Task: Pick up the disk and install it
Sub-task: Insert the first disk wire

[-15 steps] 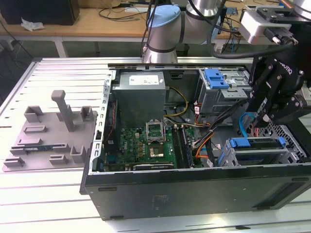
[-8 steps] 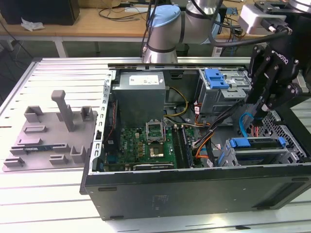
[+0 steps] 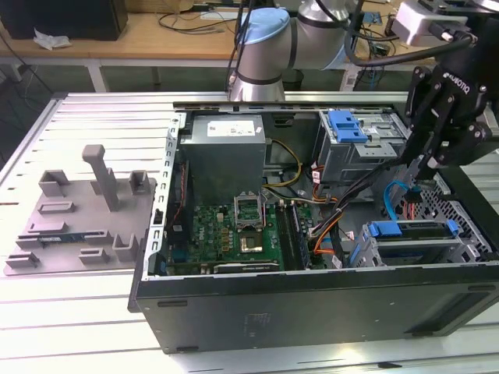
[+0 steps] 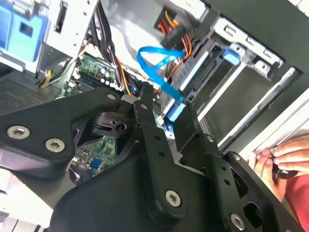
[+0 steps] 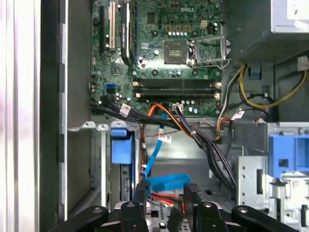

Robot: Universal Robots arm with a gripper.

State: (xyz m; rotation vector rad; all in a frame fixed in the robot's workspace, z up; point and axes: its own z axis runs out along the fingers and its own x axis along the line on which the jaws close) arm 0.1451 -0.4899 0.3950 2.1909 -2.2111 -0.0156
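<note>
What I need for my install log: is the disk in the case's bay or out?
In. The disk, blue rail showing, sits inside the case's drive cage, below the gripper and apart from it. Fully seated: cannot tell.

In the exterior view we see only the upper side of the disk [image 3: 417, 234] in its bay [image 3: 460, 218]; the case wall [image 3: 312, 292] hides the rest, and its label we cannot see. The arm [image 3: 269, 39] is cut off by the top edge of the picture. In the second wrist view the gripper [image 4: 164, 104] covers most of the motherboard [image 4: 91, 72], and a person's hand [image 4: 285, 155] is cut by the edge.
</note>
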